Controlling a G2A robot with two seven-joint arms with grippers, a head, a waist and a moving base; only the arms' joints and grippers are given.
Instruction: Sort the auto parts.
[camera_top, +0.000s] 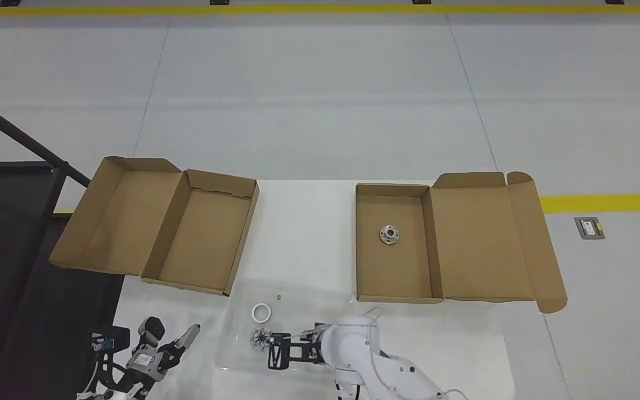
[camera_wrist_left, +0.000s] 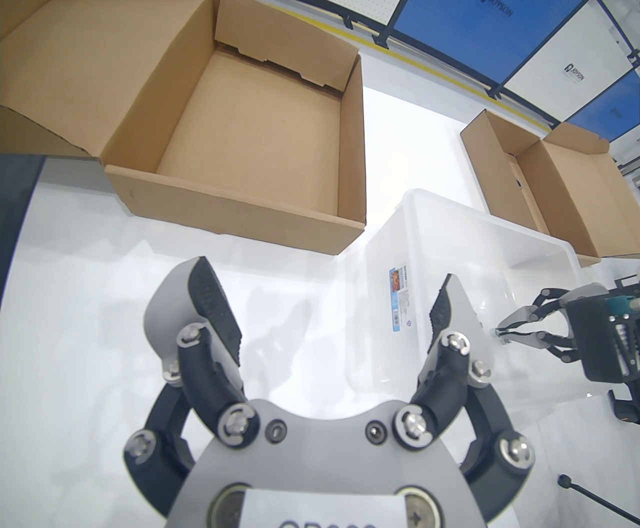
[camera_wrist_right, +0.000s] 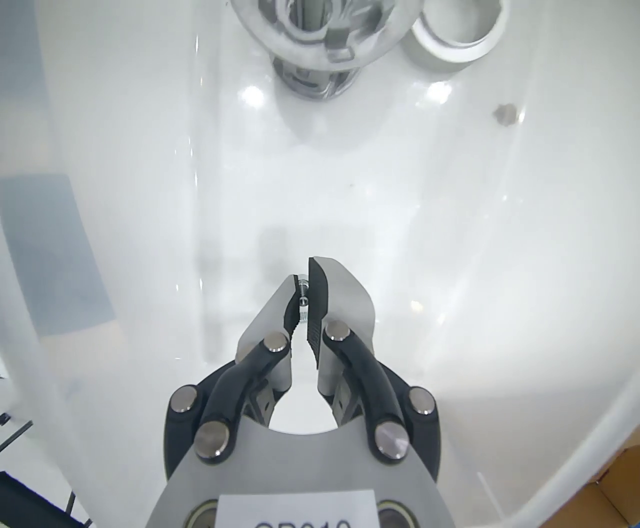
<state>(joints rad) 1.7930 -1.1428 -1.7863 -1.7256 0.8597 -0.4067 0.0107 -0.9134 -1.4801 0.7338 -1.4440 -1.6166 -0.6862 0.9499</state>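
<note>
two boxes, one bin, one bolt in the pinch

one white table (camera_top: 300, 225) is filling the middle of the top view. two open cardboard boxes are sitting on it. the left box (camera_top: 205, 235) is lying at left centre of that frame. the right box (camera_top: 400, 270) at right centre is holding one metal hub (camera_top: 389, 235). one clear bin (camera_wrist_left: 492, 217) is standing at lower centre, below the gap between the boxes. the left gripper (camera_wrist_left: 325, 295) is hovering at lower left, beside the bin, with its fingers spread wide. the right gripper (camera_wrist_right: 302, 280) is sitting inside the bin, pinching one small bolt (camera_wrist_right: 302, 295). three more parts are lying on the bin floor: one flanged metal piece (camera_wrist_right: 320, 30), one white ring (camera_wrist_right: 457, 35) just beside it, and one tiny dark bit (camera_wrist_right: 504, 114).
</note>
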